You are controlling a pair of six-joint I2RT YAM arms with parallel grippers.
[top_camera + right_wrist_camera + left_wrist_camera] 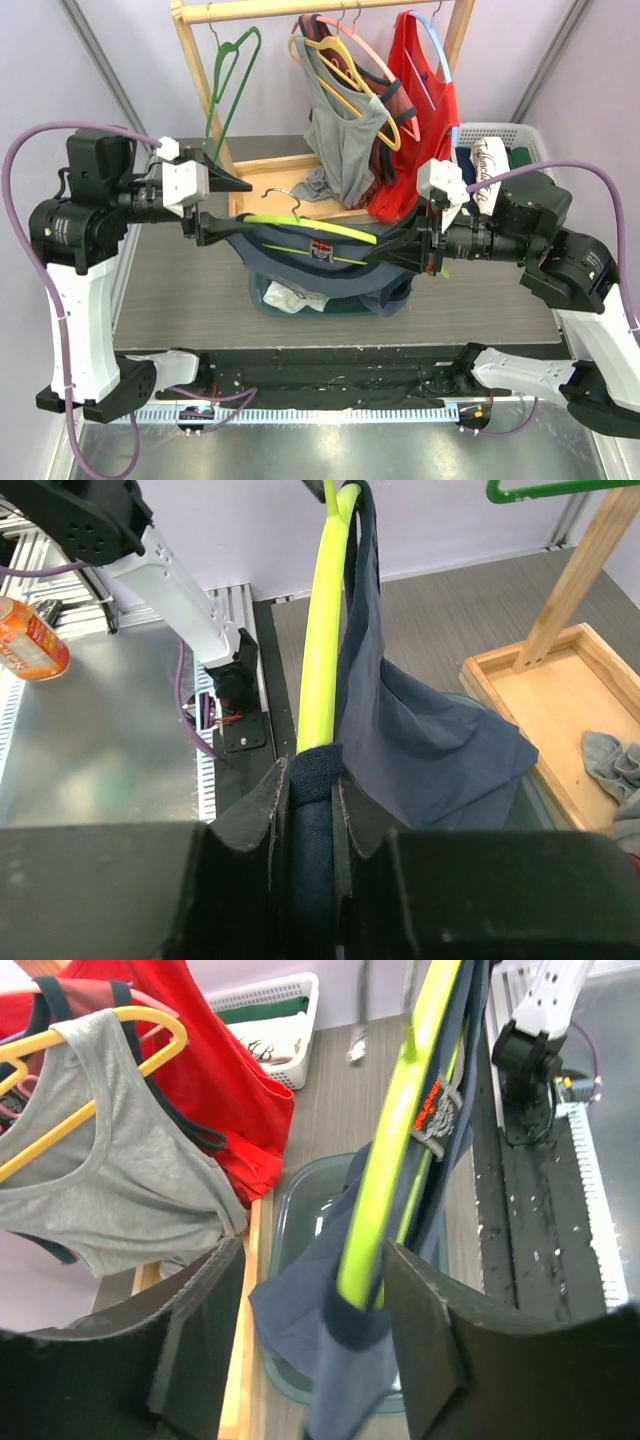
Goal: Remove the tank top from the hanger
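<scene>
Subject: navy tank top, draped on a lime hanger and held in the air between the two arms, above the teal bin.
Right gripper: clenched on one end of the hanger, with the navy strap wrapped under the jaws.
Left gripper: jaws apart, straddling the other hanger end and its strap. One finger appears close to the hanger, but contact cannot be confirmed.
Progress: garment not yet off; both straps sit on the hanger shoulders.
Hazard 1: the strap pinned under the right jaws may refuse to slide, so pulling could stretch the cloth or twist the hanger.
Hazard 2: a left grasp taking hanger and cloth together would lock the second strap too.
Hazard 3: the hanger hook lies near the grey top on the rack and could snag.
</scene>
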